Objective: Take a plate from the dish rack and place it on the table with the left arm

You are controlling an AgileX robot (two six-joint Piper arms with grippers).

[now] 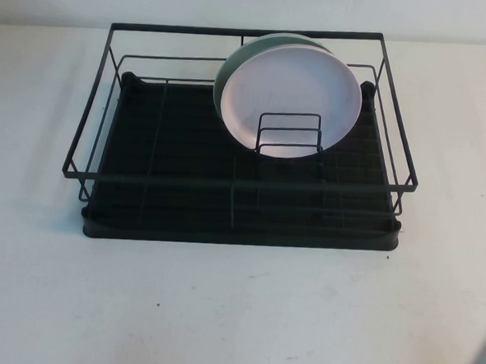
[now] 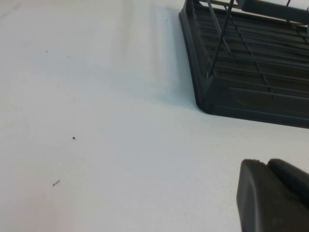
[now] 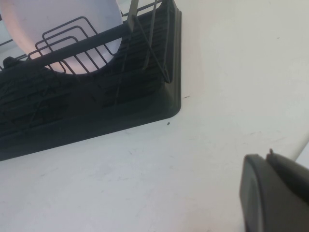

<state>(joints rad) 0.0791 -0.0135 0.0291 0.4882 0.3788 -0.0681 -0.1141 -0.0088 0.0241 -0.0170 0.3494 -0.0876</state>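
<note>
The pale pink plate (image 1: 291,98) stands on edge in the black wire dish rack (image 1: 241,182), held in the small inner divider (image 1: 289,135). A teal-green plate (image 1: 233,66) leans right behind it. The pink plate also shows in the right wrist view (image 3: 58,19). My left gripper (image 2: 264,163) is shut and empty, low over the white table (image 1: 235,313), off the rack's near left corner (image 2: 207,104). My right gripper (image 3: 268,157) is shut and empty, off the rack's near right corner (image 3: 171,108). Neither gripper touches the rack.
The rack's high wire walls (image 1: 244,35) ring both plates. White table lies in front of the rack and on both sides. A few dark specks (image 2: 74,137) lie on the table near the left gripper.
</note>
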